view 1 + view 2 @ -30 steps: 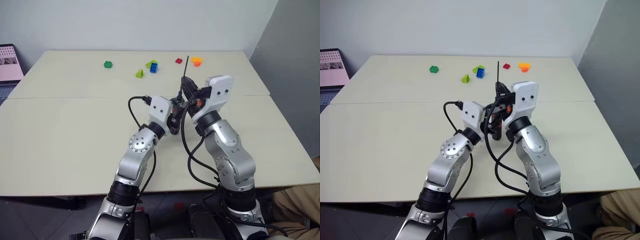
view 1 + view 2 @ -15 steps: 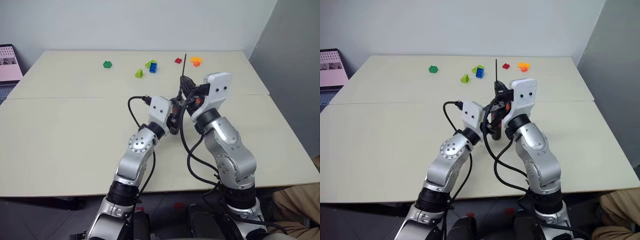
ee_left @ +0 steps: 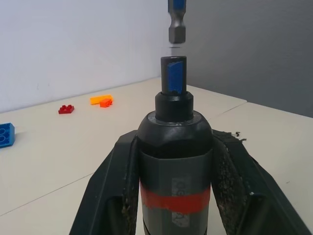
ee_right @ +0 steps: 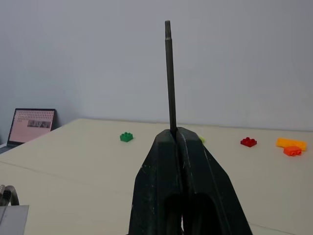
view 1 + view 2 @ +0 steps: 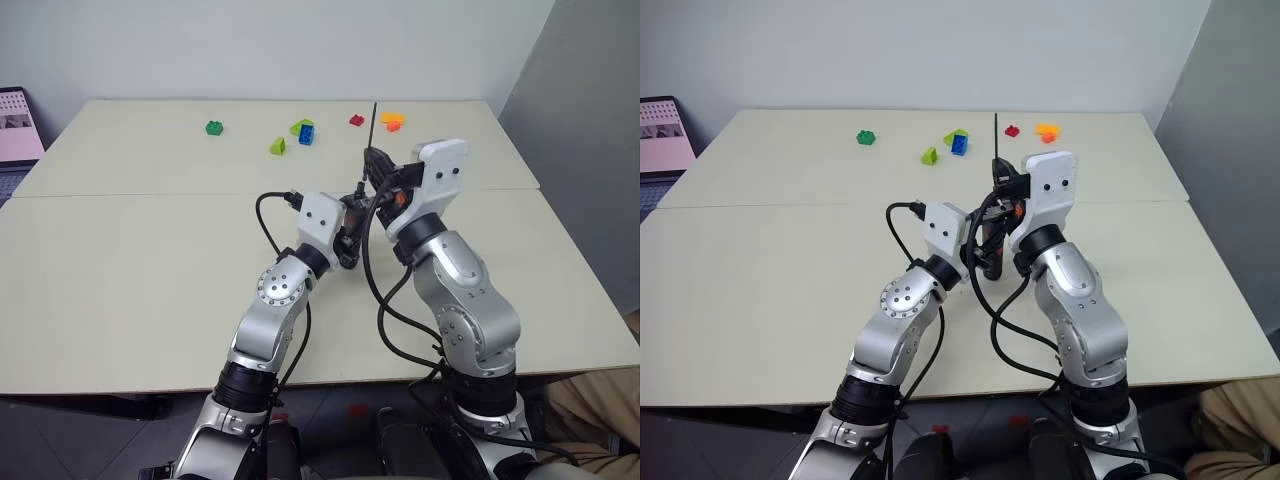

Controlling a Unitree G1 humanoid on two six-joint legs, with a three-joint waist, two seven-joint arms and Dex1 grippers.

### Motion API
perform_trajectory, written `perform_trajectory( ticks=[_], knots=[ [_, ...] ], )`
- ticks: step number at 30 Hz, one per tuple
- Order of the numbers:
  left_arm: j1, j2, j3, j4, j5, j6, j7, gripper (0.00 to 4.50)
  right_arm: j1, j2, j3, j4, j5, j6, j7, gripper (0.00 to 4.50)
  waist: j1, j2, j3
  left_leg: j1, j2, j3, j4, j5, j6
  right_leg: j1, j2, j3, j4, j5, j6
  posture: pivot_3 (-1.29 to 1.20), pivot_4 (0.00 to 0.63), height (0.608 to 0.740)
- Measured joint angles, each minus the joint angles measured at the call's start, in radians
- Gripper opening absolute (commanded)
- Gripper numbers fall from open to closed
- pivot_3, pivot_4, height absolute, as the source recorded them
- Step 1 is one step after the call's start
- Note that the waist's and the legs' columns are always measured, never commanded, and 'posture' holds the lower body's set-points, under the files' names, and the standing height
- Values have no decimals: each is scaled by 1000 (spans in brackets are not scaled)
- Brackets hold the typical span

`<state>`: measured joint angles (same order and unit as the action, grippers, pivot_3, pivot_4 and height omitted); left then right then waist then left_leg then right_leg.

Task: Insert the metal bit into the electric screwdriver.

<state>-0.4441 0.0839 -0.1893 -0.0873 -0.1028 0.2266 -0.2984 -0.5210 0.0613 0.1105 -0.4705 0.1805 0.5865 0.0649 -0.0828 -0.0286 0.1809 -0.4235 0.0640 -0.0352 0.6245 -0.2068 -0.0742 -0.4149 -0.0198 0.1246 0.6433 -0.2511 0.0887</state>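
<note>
Left eye view: toy bricks (image 5: 305, 132) on table (image 5: 140, 260) beyond both arms.

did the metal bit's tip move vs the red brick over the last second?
Barely. In the left eye view the metal bit, held by the right tool, swayed slightly left and came back; its tip sits just right of the red brick, as before.

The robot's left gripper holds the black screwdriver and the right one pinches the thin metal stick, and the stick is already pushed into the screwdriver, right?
Not quite. The left gripper does hold the screwdriver, and the right gripper does pinch the metal stick. But the left wrist view shows the stick's end apart from the screwdriver's socket, not in it yet.
</note>
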Motion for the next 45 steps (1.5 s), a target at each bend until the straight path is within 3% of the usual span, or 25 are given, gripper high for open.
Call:
perform_trajectory(
  ticks=[45],
  knots=[
    [2, 1, 0, -3, 0, -2, -1, 1651, 30, 23, 20, 2, -1, 5, -1, 0, 0, 0, 0, -2, 0, 0, 0, 0, 0, -1, 0, 0, 0, 0, 0, 0, 150, 740]
  ],
)
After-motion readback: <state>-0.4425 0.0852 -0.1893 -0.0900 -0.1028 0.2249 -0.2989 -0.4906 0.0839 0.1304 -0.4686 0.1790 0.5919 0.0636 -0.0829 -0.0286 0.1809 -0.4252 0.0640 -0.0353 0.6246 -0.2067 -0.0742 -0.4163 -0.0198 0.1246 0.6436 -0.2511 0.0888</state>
